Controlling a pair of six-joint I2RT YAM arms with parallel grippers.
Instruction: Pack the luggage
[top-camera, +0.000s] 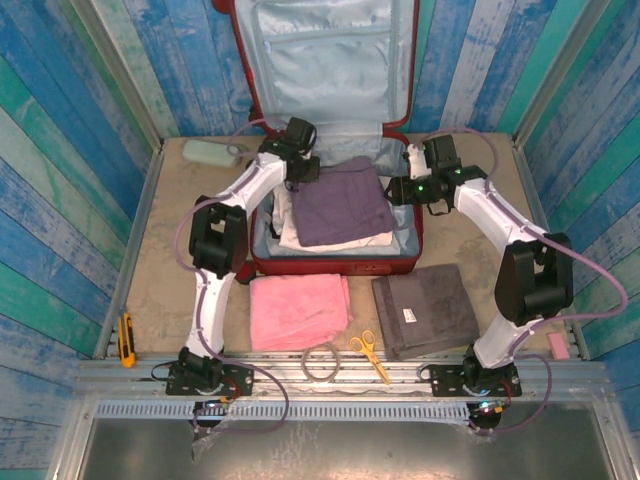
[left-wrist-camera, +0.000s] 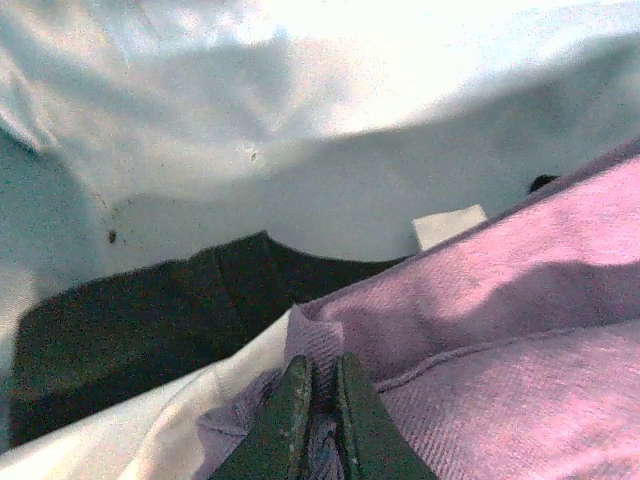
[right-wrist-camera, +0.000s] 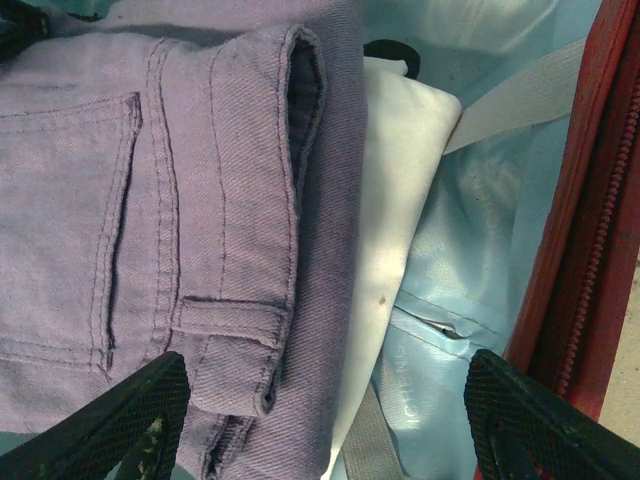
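The luggage, a red hard-shell suitcase, lies open on the table with its lid propped up at the back. Folded purple jeans rest on a white garment inside it. My left gripper is at the jeans' far left corner. In the left wrist view that gripper is shut on a pinched fold of the purple jeans. My right gripper hovers over the suitcase's right side. It stands open above the jeans, the white garment and the pale blue lining, holding nothing.
On the table in front of the suitcase lie a pink towel and a grey towel. Nearer the edge are yellow scissors and a ring. A yellow knife sits at the front left, a pale pouch at the back left.
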